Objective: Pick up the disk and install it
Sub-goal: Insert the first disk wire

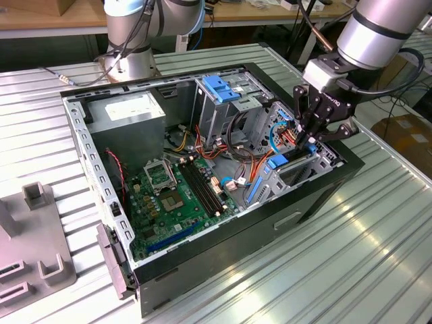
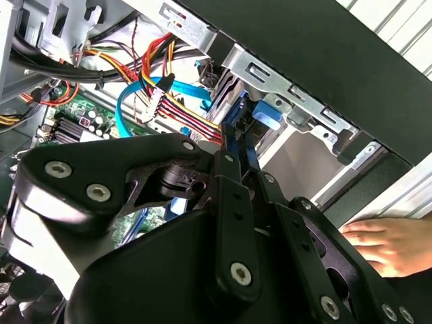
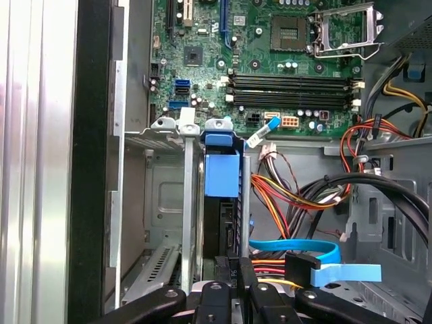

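Observation:
The disk [image 3: 221, 169] stands on edge in a slot of the metal drive bay [image 3: 165, 202] at the corner of the open computer case [image 1: 317, 202]. Its bright blue carrier end points toward the motherboard. In the exterior view the blue end of the disk [image 1: 278, 161] shows just below my gripper [image 1: 309, 140], at that view's right. In both wrist views my gripper [image 3: 237, 266] is shut on the disk's rear edge. A strip of the blue rail [image 2: 237, 131] runs out from between the black fingers [image 2: 229, 196].
The motherboard [image 1: 175, 192] lies in the case floor. A tall drive cage with a blue bracket [image 1: 219, 88] and the power supply [image 1: 128, 111] stand behind. Loose cables, one a blue flat one [image 3: 297, 246], hang beside the bay. A person's hand [image 2: 385, 246] rests outside the case. A grey fixture [image 1: 34, 250] sits at the exterior view's left.

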### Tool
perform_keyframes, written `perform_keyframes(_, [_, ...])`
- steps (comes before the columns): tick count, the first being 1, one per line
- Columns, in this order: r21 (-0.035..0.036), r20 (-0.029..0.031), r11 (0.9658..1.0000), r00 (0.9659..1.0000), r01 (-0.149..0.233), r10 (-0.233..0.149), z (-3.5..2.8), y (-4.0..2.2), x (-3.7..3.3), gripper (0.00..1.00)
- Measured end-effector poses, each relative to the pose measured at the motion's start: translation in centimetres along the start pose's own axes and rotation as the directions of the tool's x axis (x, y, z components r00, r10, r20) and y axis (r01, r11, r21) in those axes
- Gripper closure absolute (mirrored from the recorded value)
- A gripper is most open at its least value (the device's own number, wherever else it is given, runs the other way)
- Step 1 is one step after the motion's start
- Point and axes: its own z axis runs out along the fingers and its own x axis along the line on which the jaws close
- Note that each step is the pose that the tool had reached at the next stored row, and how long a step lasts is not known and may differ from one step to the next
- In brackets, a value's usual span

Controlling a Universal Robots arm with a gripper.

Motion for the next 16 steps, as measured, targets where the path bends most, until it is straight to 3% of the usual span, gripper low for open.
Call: perform_keyframes(16, [0.0001,-0.0005,0.9998,0.9998,-0.018,0.018,0.71,-0.01,0.14,0.83])
